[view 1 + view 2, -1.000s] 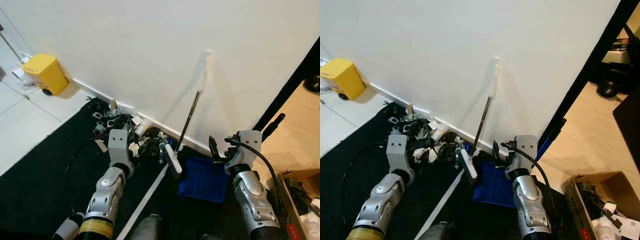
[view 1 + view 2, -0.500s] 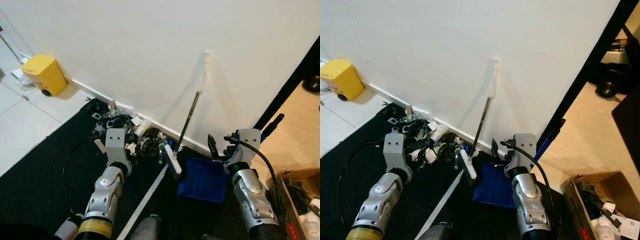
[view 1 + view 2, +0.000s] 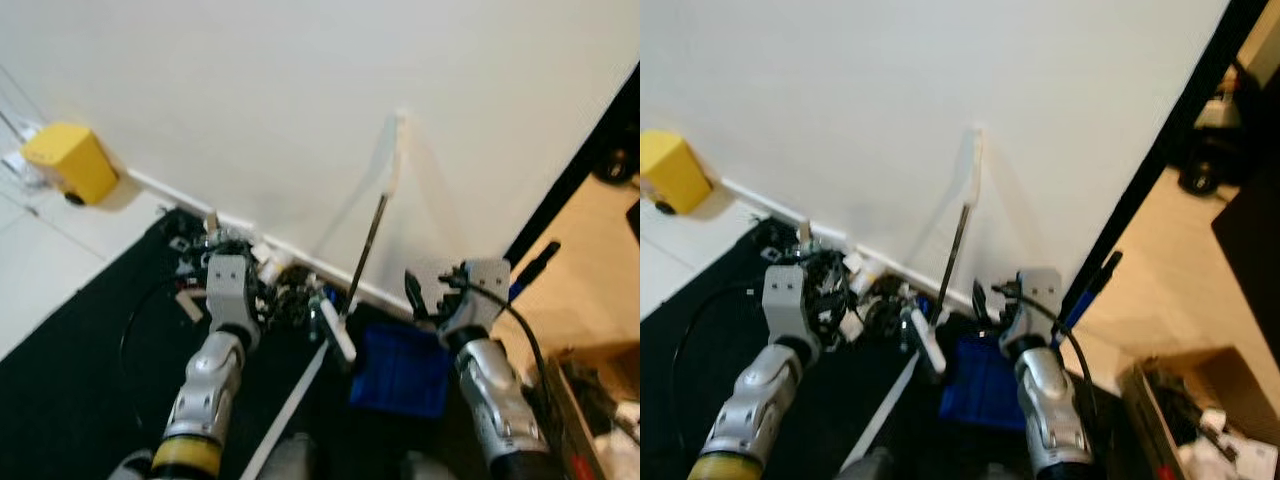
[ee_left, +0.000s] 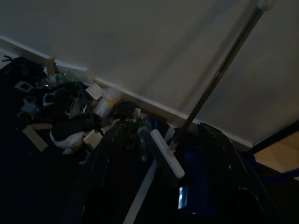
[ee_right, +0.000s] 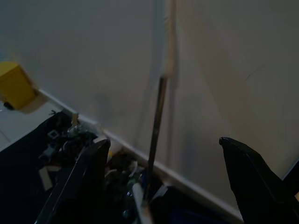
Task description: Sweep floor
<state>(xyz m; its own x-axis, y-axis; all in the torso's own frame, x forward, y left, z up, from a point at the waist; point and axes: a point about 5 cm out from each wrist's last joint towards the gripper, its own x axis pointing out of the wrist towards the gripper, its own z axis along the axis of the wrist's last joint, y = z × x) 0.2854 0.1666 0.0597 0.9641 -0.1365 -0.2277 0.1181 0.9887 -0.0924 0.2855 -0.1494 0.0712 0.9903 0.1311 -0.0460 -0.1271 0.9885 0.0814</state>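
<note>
No text, label, brand or number can be read on anything; the frames are too blurred.

Glossy blue plastic dustpan, matt black mat

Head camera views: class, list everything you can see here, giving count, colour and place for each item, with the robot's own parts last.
Broom: one, dark shaft with white grip, leaning on the white wall, its head on the black mat.
Dustpan: one, blue, on the mat right of the broom head.
Litter pile: one heap, mixed black and white scraps, along the skirting.
Bin: one, yellow, by the wall at far left.
Cardboard box: one, brown, far right.
Left gripper: black fingers apart, facing the broom head.
Right gripper: black fingers apart, facing the broom shaft.
</note>
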